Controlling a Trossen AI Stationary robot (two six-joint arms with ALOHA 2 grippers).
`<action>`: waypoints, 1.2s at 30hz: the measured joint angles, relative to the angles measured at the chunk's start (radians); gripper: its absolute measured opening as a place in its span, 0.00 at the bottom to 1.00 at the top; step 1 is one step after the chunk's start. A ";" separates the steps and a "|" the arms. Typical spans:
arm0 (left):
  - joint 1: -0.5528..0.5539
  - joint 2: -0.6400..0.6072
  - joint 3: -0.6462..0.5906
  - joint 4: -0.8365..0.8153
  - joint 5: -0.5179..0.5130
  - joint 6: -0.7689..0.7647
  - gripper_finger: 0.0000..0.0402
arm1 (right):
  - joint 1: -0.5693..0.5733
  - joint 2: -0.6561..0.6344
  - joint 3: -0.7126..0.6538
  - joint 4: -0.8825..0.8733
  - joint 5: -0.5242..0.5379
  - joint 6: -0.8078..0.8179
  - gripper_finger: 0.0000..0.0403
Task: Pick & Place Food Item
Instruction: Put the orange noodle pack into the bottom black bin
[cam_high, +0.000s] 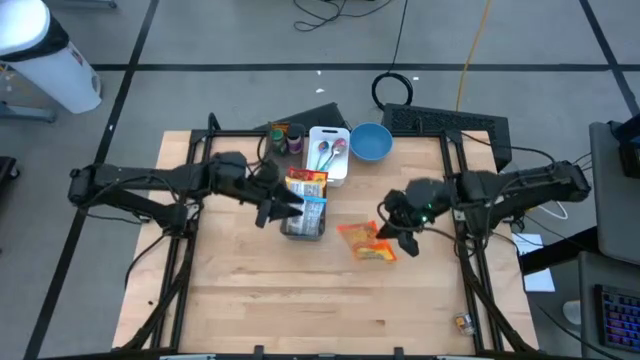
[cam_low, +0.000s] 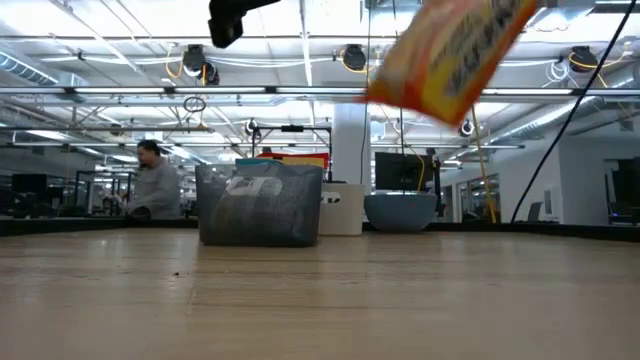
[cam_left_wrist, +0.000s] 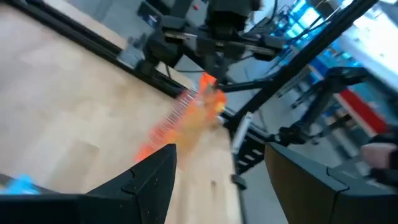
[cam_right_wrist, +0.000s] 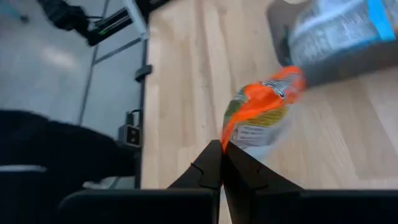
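An orange snack bag (cam_high: 365, 243) hangs in the air right of the table's middle, with my right gripper (cam_high: 392, 232) shut on it; the low view shows the bag (cam_low: 450, 50) high above the tabletop. A dark mesh basket (cam_high: 303, 222) stands on the table near the middle, with snack packets upright inside. Just left of the basket and above it, my left gripper (cam_high: 277, 210) is open and empty; its fingers (cam_left_wrist: 158, 171) point toward the right arm. My right gripper pinches the orange bag by one edge (cam_right_wrist: 227, 134) between its two shut fingertips. The fingers slant downward, coming from the table's right side. The bag hangs tilted beyond the fingertips, lifted clear of the table.
At the far edge stand a white tray (cam_high: 330, 170) with spoons in it, a blue bowl (cam_high: 370, 141) and small jars (cam_high: 285, 135). Bare wood lies on the near half of the table (cam_high: 300, 300). A person (cam_low: 152, 180) shows in the room behind.
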 joint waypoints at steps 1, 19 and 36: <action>0.013 0.000 0.026 -0.032 0.000 0.035 0.64 | -0.022 0.019 0.034 -0.025 -0.038 -0.029 0.00; 0.081 0.327 0.641 -0.551 0.144 0.449 0.64 | -0.141 0.304 0.395 -0.157 -0.270 -0.349 0.00; 0.045 0.577 0.845 -0.623 0.337 0.501 0.64 | -0.151 0.300 0.399 -0.106 -0.267 -0.359 0.00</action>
